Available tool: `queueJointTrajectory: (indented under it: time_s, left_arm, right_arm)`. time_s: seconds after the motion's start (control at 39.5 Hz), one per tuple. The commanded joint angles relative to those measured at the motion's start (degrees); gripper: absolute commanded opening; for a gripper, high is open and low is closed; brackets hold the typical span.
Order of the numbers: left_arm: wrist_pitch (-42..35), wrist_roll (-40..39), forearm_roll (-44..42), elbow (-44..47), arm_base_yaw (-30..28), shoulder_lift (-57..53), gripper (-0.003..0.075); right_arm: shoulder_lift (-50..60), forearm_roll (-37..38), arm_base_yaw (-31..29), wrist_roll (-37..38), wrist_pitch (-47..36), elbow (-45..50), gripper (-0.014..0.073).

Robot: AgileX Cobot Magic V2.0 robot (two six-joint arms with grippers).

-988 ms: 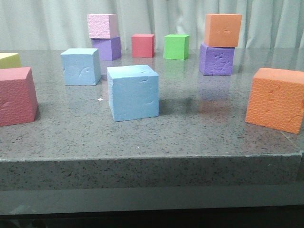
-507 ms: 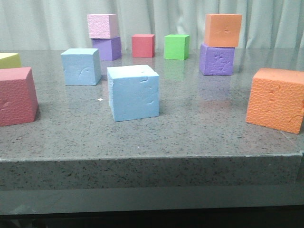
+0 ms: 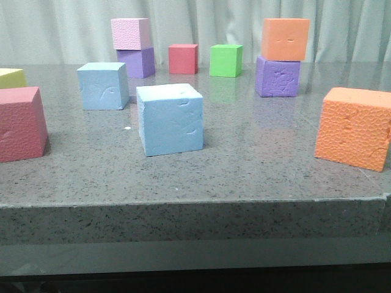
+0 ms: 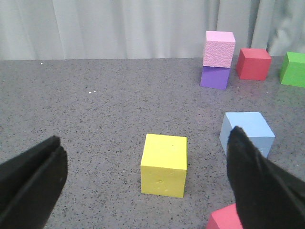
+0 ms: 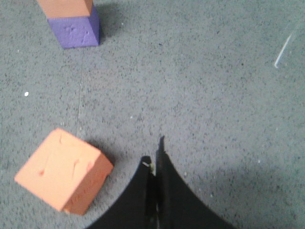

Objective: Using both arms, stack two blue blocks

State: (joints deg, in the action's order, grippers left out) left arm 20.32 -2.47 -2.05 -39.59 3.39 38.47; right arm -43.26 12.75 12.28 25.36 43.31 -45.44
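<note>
Two sky-blue blocks stand apart on the grey table [image 3: 256, 177]. One blue block [image 3: 170, 119] is near the front middle. The other blue block [image 3: 102, 85] is farther back and to the left, and it also shows in the left wrist view [image 4: 248, 131]. Neither gripper shows in the front view. My left gripper [image 4: 146, 136] is open wide and empty above the table, with a yellow cube [image 4: 164, 164] between its fingers' lines and the blue block just beyond its right finger [image 4: 257, 186]. My right gripper [image 5: 155, 155] is shut and empty above bare table.
An orange cube [image 3: 354, 128] sits front right, close to my right gripper [image 5: 64, 176]. A dark pink cube [image 3: 21, 122] sits front left. At the back stand a pink-on-purple stack [image 3: 133, 46], a red cube [image 3: 183, 58], a green cube [image 3: 226, 60] and an orange-on-purple stack [image 3: 281, 58].
No block has moved. A faint shadow on the table to the right of the near blue block has faded away.
</note>
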Motion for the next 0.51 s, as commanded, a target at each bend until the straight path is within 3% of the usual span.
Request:
queueJointTrajectory:
  time_s: [0.0, 0.23, 0.48]
  left_arm:
    - [-5.21, -0.12, -0.02, -2.20, -0.06, 0.41, 0.0659]
    - [-5.70, -0.12, 0.22, -2.20, -0.06, 0.79, 0.0659]
    - [-5.43, -0.12, 0.40, -6.97, 3.19, 9.66, 0.0659]
  right_arm:
    - [5.64, 0.89, -0.31, -1.70, -8.20, 3.89, -0.0064]
    - [16.06, 4.58, -0.31, -2.87, -20.25, 16.97, -0.0069]
    - [19.01, 4.58, -0.31, -2.87, -24.55, 20.00, -0.0069]
